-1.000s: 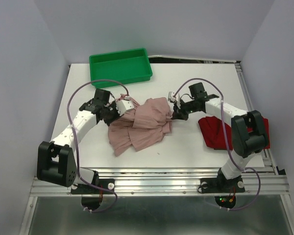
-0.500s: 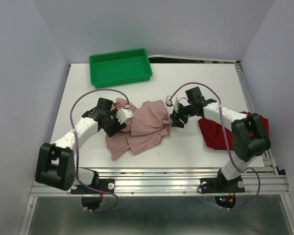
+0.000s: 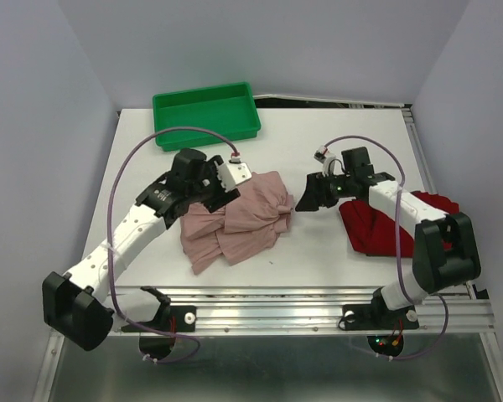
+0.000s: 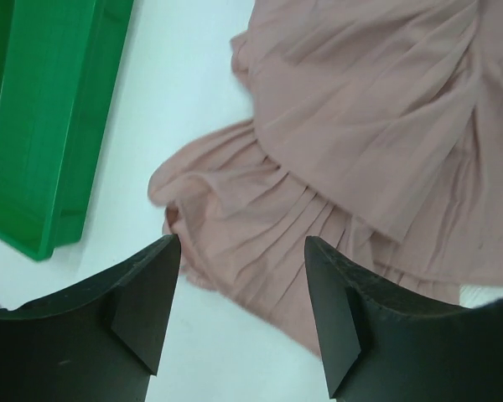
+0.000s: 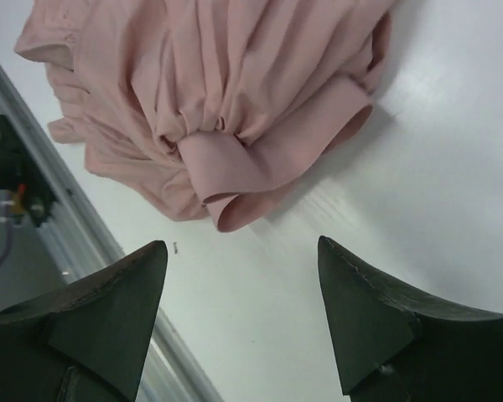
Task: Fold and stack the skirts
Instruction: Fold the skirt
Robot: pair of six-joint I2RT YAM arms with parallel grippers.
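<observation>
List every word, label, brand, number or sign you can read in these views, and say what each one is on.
None: no view shows readable text.
The green tray, the pink skirt and the dark red skirt show no print or label.
The small board with lit lamps at the bottom of the top view is too small to read.

A robot lab: plain walled booth (image 3: 42, 100), aluminium mounting rail (image 3: 268, 316).
</observation>
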